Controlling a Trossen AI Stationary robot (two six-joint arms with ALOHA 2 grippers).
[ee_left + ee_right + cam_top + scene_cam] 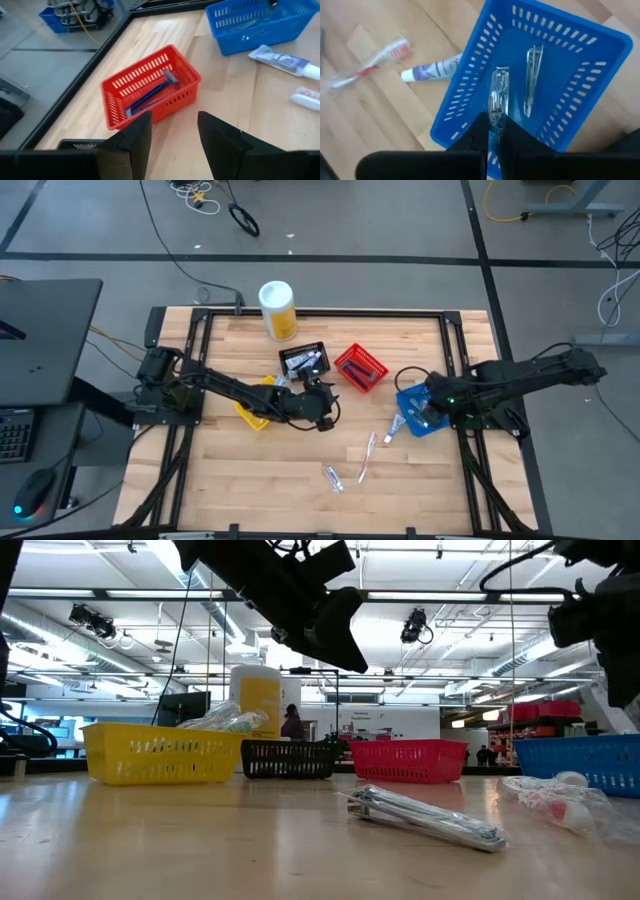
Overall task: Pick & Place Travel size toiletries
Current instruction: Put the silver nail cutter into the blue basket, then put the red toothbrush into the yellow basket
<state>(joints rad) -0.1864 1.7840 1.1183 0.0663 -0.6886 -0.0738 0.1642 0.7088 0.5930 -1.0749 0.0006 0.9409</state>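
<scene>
Wooden table (250,470): right tool (492,131) clamped on clear packet (498,97) over blue basket (600,75); left tool (175,137) apart, empty.

Baskets: yellow mesh basket (255,408), black basket (303,359), red basket (360,368) holding dark blue razors (150,95), blue basket (545,75) holding clear-wrapped silvery packets (499,97). Desk (250,470) is pale wood planks with a black frame; canister (278,310) is yellow with a white lid. On the desk: white tube (432,69) with blue-purple print, red-and-white toothbrush (370,64) in clear wrap; both arms dark.
</scene>
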